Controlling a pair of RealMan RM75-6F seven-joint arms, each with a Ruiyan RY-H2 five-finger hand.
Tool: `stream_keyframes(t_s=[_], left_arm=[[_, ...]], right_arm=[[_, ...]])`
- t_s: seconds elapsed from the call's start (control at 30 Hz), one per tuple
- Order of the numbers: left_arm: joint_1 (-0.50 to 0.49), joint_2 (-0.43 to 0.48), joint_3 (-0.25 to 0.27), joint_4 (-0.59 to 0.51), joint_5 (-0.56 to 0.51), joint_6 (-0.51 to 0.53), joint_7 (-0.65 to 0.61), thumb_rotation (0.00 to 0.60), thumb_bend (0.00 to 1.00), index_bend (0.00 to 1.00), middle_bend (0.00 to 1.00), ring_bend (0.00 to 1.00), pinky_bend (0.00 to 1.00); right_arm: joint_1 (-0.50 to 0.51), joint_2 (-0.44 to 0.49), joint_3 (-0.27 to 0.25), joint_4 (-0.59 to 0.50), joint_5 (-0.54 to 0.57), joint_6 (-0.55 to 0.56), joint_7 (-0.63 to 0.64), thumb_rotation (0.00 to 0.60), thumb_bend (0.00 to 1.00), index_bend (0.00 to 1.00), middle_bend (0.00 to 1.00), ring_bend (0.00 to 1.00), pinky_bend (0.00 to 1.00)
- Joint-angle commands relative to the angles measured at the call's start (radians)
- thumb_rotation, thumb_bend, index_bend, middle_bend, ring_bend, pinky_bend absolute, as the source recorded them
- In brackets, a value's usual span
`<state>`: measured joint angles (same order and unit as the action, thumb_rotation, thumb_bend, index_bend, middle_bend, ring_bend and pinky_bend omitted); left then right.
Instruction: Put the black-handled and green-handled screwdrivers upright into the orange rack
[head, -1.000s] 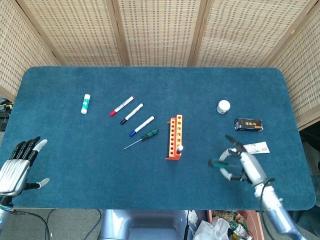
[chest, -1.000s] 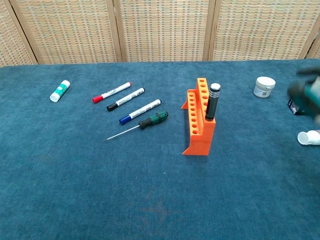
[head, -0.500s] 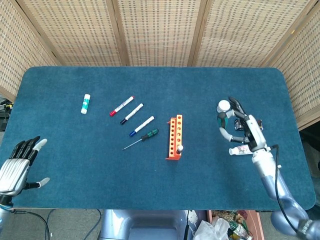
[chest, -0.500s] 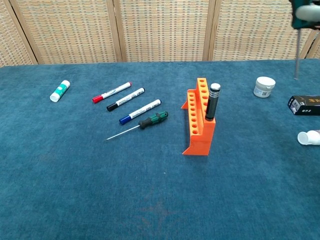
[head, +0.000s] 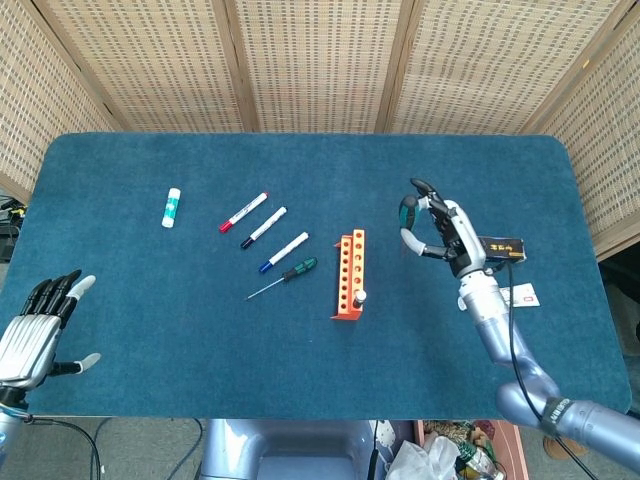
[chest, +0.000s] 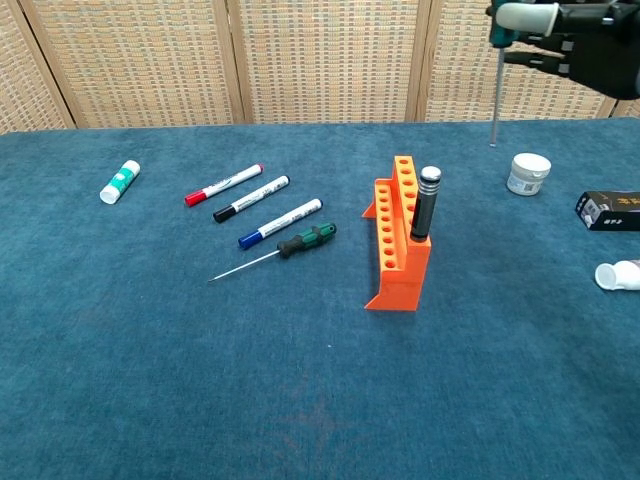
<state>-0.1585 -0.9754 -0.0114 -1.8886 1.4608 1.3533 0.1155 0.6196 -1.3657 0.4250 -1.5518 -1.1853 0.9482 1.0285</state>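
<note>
One screwdriver (chest: 495, 70) clamped in right hand (head: 440, 232), shaft down, high right of rack (chest: 398, 236); carry left, keep vertical, lower into free hole; left hand (head: 32, 335) splayed, empty.

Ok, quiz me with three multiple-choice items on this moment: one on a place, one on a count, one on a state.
1. Where is the black-handled screwdriver?
A. flat on the table
B. upright in the rack
C. in the left hand

2. How many markers lie on the table?
A. one
B. three
C. five

3. What is the right hand doing?
A. holding a screwdriver in the air, shaft down
B. resting empty on the table
C. gripping the rack

Answers: 1 B, it stands in the rack's near end. 2 B, red, black and blue caps. 3 A, the shaft hangs down from the fingers.
</note>
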Motion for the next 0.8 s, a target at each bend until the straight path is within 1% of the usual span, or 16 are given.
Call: stream_keyframes(t_s=[0.03, 0.3, 0.4, 0.57, 0.8], left_arm=[[-0.003, -0.001, -0.002, 0.0, -0.005, -0.004, 0.003, 0.6, 0.0, 0.0, 0.0, 0.0, 0.0], [-0.008, -0.002, -0.007, 0.002, -0.022, -0.014, 0.004, 0.6, 0.0, 0.0, 0.0, 0.0, 0.0], [-0.01, -0.002, -0.006, 0.001, -0.023, -0.018, 0.005, 0.6, 0.0, 0.0, 0.0, 0.0, 0.0], [-0.011, 0.0, -0.007, 0.002, -0.027, -0.019, 0.0, 0.6, 0.0, 0.0, 0.0, 0.0, 0.0], [-0.012, 0.0, -0.007, 0.004, -0.028, -0.021, -0.003, 0.6, 0.0, 0.0, 0.0, 0.0, 0.0]], right_arm=[[0.025, -0.043, 0.024, 0.032, 0.011, -0.005, 0.021, 0.6, 0.43, 0.66, 0.08, 0.0, 0.02], [0.072, -0.11, 0.036, 0.062, 0.044, -0.046, 0.005, 0.6, 0.43, 0.67, 0.1, 0.0, 0.0], [0.093, -0.139, 0.038, 0.075, 0.062, -0.062, -0.022, 0.6, 0.43, 0.67, 0.1, 0.0, 0.0], [0.102, -0.176, 0.031, 0.076, 0.076, -0.067, -0.054, 0.6, 0.43, 0.68, 0.1, 0.0, 0.0], [0.112, -0.205, 0.036, 0.084, 0.091, -0.078, -0.087, 0.6, 0.43, 0.68, 0.1, 0.0, 0.0]])
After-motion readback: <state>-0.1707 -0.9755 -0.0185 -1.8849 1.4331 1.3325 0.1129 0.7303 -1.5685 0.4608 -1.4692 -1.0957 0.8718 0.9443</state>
